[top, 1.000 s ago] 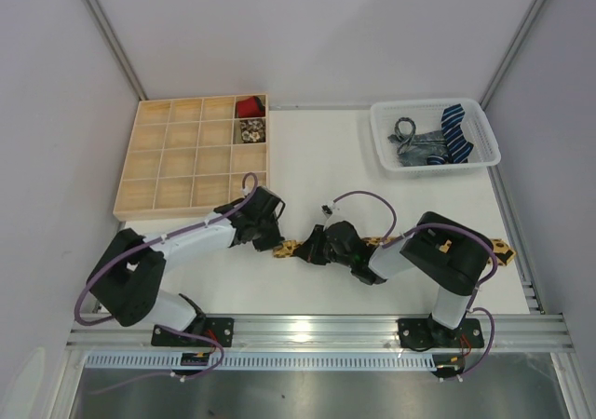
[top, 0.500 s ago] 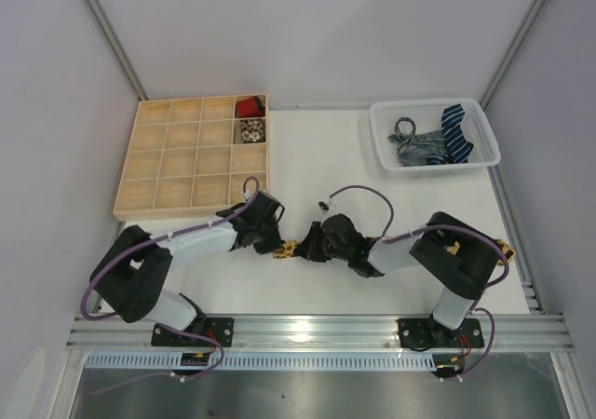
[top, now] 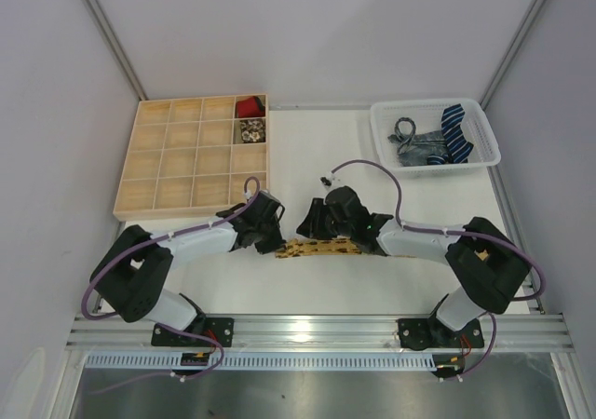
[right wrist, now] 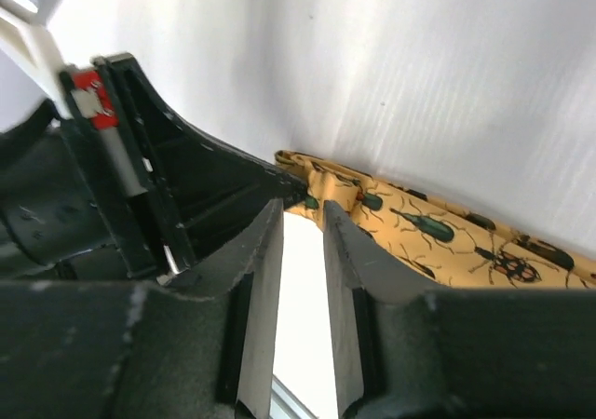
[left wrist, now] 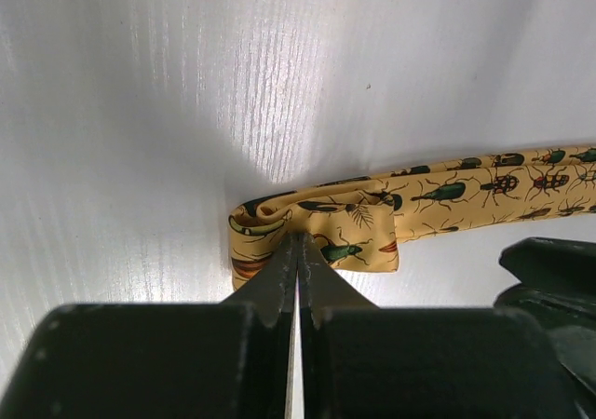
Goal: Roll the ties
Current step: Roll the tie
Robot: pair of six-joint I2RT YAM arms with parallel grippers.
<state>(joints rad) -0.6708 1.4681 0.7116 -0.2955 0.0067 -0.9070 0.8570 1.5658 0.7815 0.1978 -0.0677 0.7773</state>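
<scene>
At the far left stands the tray (top: 126, 209). Two of its far cells hold a red roll (top: 248, 108) and a pale roll (top: 250, 131), so I judge these ties are finished.

In front of the tray, the left claw (left wrist: 298, 244) is closed tight on the yellow tie (left wrist: 466, 191). It pinches the left end, where the fabric is folded once over itself into a small flat loop. The rest of the tie lies flat on the table (top: 307, 149) and runs to the right, near the front edge.

The right claw (right wrist: 303, 219) stands just beside that fold, on its right side. Its jaws are a little apart, with only the white table showing in the gap, so it holds nothing. Its tips are raised clear above the fabric, and they do not touch it.

At the far right, the basket (top: 377, 135) holds a grey tie (top: 414, 144) and a navy tie (top: 456, 126), both loose and not yet rolled.

I judge that the yellow tie is light, thin and soft, with no stiffness of its own, and probably smooth enough to slip. The fold will likely open if the left claw lets go. A good place to hold is the folded core, across its whole width. The other claw should take the band close to the fold, not far along it, where the fabric would only sag and twist. A hard pull could drag the tie along the table.
</scene>
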